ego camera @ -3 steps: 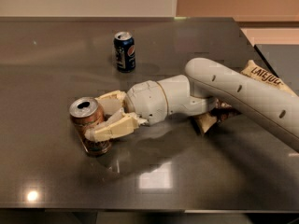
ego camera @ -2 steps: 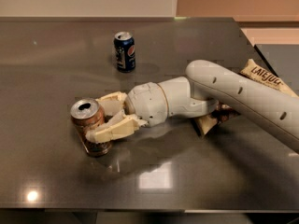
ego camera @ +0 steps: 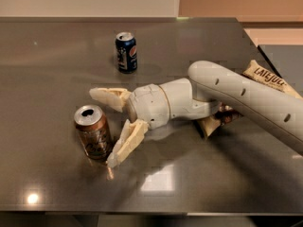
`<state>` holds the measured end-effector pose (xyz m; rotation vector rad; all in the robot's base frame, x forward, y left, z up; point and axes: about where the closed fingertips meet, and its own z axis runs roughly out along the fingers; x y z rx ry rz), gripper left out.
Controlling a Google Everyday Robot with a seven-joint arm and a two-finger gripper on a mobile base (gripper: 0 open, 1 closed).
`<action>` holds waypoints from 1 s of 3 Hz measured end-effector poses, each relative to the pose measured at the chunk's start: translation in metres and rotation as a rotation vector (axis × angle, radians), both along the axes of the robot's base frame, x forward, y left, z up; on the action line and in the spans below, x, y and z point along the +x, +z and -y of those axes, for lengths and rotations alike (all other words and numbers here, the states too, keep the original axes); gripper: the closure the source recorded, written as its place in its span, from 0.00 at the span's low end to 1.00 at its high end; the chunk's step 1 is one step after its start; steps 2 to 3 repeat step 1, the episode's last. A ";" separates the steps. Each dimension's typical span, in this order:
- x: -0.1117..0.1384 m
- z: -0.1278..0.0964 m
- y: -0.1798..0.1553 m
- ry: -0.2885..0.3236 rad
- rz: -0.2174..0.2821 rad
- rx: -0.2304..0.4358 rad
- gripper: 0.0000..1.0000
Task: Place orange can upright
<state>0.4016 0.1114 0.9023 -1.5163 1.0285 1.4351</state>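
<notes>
The shiny copper-orange metal drink can [ego camera: 93,132] stands straight up on the dark grey tabletop [ego camera: 42,51]. It is toward the front edge and left of the middle. Its silver top, with the dark drinking hole, faces up. So the main job looks done (the can is on its bottom, not on its side).

The robot's cream two-finger pincer [ego camera: 103,128] is at the can's right side and is spread wide, squeezing nothing. One finger lies on the back-edge side, clear of the can. The other reaches toward the front edge, and its tip is just beside the can's bottom; whether it touches is hard to tell.

What is left, most likely, is to pull the pincer away without bumping the can.

The can has white and dark marks on its side, and no dent shows.
</notes>
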 end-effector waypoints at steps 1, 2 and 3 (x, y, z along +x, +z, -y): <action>0.000 0.000 0.000 0.000 0.000 0.000 0.00; 0.000 0.000 0.000 0.000 0.000 0.000 0.00; 0.000 0.000 0.000 0.000 0.000 0.000 0.00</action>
